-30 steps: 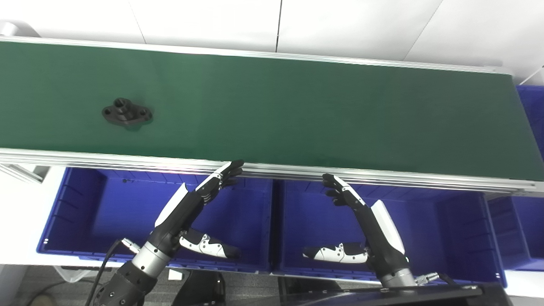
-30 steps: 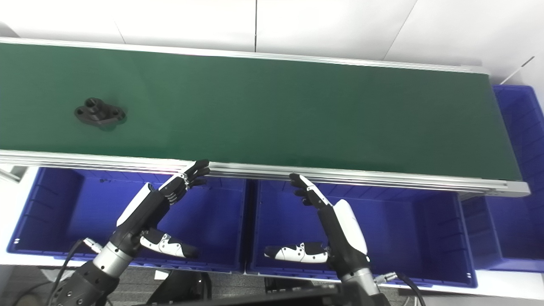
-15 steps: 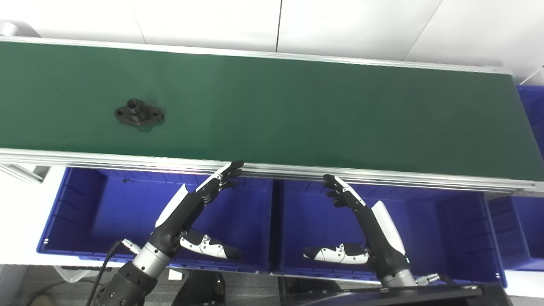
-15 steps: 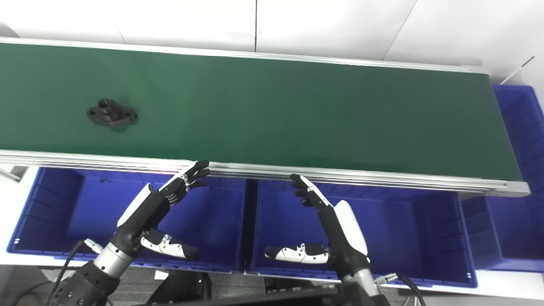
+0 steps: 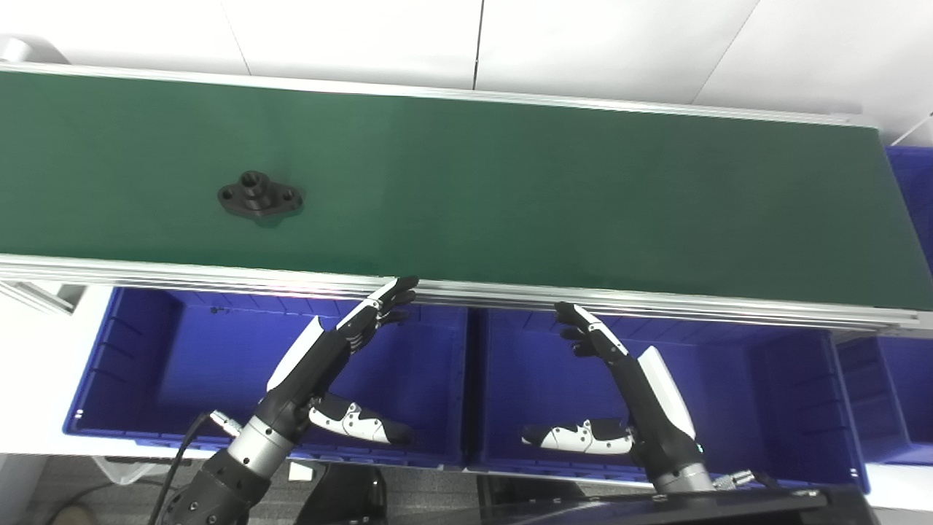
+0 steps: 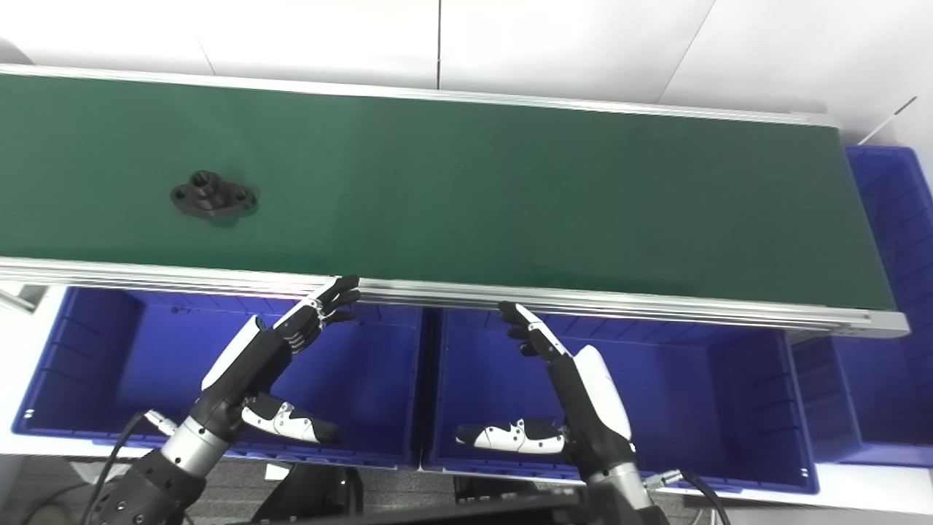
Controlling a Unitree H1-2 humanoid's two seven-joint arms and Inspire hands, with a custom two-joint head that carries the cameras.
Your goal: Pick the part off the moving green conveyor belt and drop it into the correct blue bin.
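A black flanged part [image 5: 260, 200] with a raised hub and two side holes lies on the green conveyor belt [image 5: 510, 182], left of centre; it also shows in the right eye view [image 6: 213, 200]. My left hand [image 5: 332, 357] is open and empty, held above the left blue bin [image 5: 146, 364], fingertips near the belt's front rail. My right hand [image 5: 627, 386] is open and empty above the middle blue bin [image 5: 765, 394]. Both hands are well short of the part.
An aluminium rail [image 5: 656, 302] runs along the belt's near edge. A third blue bin [image 5: 889, 394] stands at the right, and it runs on beyond the belt's right end. A white wall is behind the belt.
The black part has travelled to the right along the belt. Both hands have stayed nearly still; the right hand dipped very slightly.
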